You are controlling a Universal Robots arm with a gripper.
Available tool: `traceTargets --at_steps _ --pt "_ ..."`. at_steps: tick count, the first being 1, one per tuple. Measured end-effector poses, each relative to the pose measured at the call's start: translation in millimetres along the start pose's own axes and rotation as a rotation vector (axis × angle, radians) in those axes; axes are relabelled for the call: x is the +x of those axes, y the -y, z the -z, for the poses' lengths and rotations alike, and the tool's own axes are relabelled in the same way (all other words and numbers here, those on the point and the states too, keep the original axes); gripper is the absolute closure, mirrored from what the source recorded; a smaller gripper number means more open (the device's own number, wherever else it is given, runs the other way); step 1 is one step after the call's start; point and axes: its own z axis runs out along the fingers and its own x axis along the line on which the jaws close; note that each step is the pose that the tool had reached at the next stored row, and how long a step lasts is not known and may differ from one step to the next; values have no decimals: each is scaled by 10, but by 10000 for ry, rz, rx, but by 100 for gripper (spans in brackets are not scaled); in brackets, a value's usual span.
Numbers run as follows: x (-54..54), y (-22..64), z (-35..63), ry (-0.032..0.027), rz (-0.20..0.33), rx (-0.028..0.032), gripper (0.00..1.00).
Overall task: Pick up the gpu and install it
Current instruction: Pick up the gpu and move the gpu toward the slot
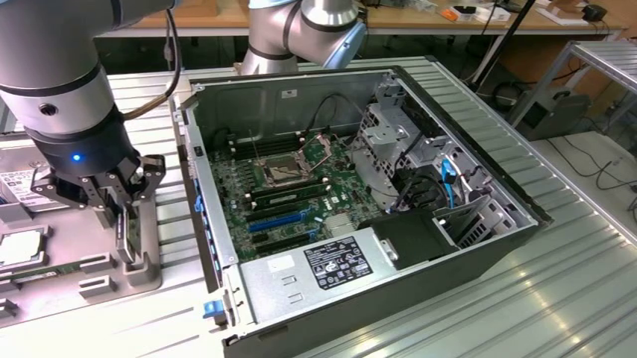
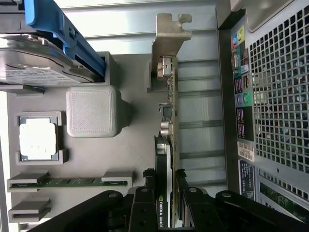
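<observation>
grey printed fixture tray sits at nine o'clock of the open computer case in the exterior view, and the gpu stands on edge in its slot. the wrist view adds what that angle hides: the card's pale bracket, an nvidia label, and the case's rear grille near the card, with a strip of ribbed table between them. on the card's other side a hard drive, a cpu and a memory stick lie apart from it on the tray. the gripper straddles the end opposite the bracket, jaws pinching the card's two faces. motherboard slots lie uncovered at three o'clock from the card.
</observation>
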Motion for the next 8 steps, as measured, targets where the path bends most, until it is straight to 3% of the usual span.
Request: traceTargets --at_steps 8 --pt "-1 -5 68 -1 1 0 73"
